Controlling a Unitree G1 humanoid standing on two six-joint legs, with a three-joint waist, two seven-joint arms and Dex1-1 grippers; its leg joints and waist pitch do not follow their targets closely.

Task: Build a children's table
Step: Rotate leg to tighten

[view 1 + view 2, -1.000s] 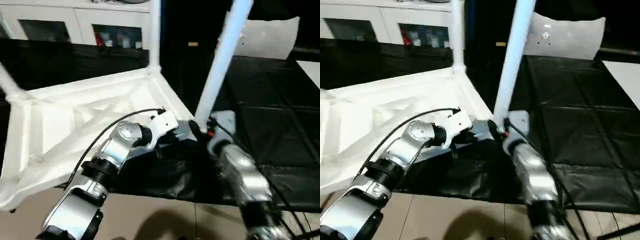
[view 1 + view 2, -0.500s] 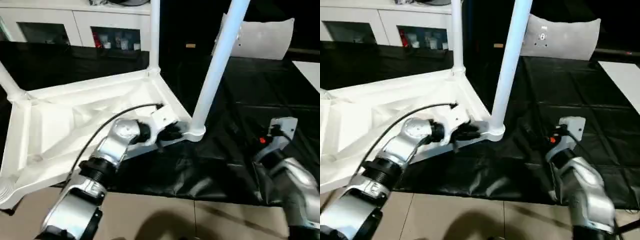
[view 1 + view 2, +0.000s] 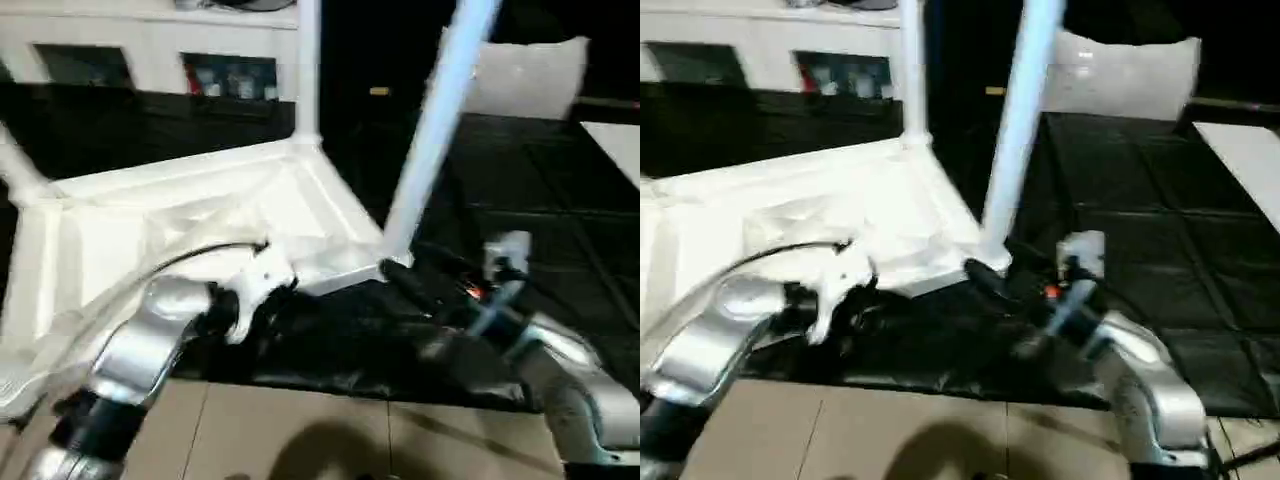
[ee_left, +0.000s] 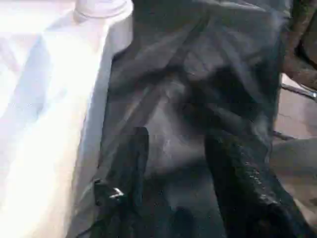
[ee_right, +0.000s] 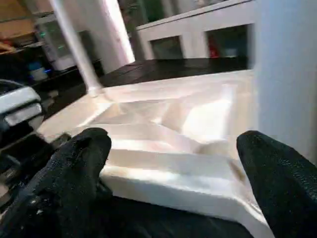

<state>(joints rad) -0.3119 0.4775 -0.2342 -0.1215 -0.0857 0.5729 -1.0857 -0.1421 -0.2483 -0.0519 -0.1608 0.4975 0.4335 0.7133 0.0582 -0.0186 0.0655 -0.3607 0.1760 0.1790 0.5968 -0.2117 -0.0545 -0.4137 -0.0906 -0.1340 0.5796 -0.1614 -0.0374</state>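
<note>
White plastic tabletop [image 3: 190, 215] lies upside down with three legs [image 3: 437, 120] visibly socketed; your left pincer [image 4: 173, 163] and right pincer [image 5: 173, 163] are both released, a fourth leg possibly remaining.

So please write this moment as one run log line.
table top: upside down on black sheet | legs standing: three seen | left pincer: empty | right pincer: open, empty

My left arm low at my left, silver forearm angled up-inward. Left gripper [image 4: 173, 163] fingers parted, gap between them, nothing held. My right arm bent in from my right, forearm pointing inward. Right gripper [image 5: 173, 158] fingers [image 5: 74, 163] spread wide apart, nothing between them.
</note>
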